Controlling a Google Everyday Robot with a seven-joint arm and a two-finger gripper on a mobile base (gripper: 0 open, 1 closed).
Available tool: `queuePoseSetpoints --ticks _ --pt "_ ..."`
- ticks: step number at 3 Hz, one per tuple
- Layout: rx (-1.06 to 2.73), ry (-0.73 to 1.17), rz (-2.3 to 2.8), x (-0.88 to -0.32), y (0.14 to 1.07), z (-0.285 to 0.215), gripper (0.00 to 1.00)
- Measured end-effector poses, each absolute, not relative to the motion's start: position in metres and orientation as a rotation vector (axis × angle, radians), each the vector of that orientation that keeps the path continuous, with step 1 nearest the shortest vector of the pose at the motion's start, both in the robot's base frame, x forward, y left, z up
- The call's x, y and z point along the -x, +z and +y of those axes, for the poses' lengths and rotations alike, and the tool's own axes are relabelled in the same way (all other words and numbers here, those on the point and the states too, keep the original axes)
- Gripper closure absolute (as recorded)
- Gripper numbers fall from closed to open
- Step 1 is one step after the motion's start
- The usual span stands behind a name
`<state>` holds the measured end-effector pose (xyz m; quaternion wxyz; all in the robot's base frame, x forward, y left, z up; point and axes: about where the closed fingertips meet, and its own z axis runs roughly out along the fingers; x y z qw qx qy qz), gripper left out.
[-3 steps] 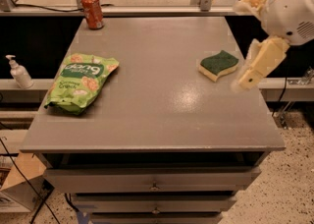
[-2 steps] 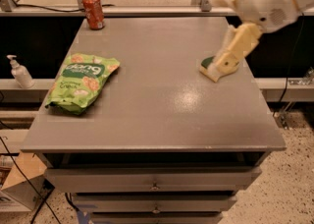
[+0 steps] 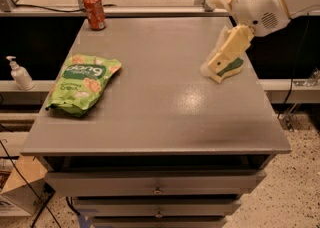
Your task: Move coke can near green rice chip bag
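The coke can [image 3: 94, 11] stands upright at the far left corner of the grey table [image 3: 160, 122]. The green rice chip bag [image 3: 82, 84] lies flat near the table's left edge, well in front of the can. My gripper [image 3: 218, 66] hangs from the white arm [image 3: 265, 2] at the right side of the table. It is over the green-and-yellow sponge [image 3: 233, 67] and hides part of it. It is far from both the can and the bag, and it holds nothing that I can see.
A white pump bottle [image 3: 20, 74] stands on a ledge left of the table. Drawers [image 3: 157, 187] sit under the tabletop. A rail and posts run behind the table's far edge. A cardboard box [image 3: 17, 187] is on the floor at lower left.
The arm has swung left from beyond the table's right edge, and the gripper now sits over the sponge. The can and the bag have not moved.
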<state>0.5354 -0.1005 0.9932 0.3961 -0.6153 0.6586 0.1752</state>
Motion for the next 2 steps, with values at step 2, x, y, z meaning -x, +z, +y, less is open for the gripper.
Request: queuePoseSetpoints --ticks 2 --pt "1.399 0.529 1.59 -0.612 0.985 -0.044 0.0"
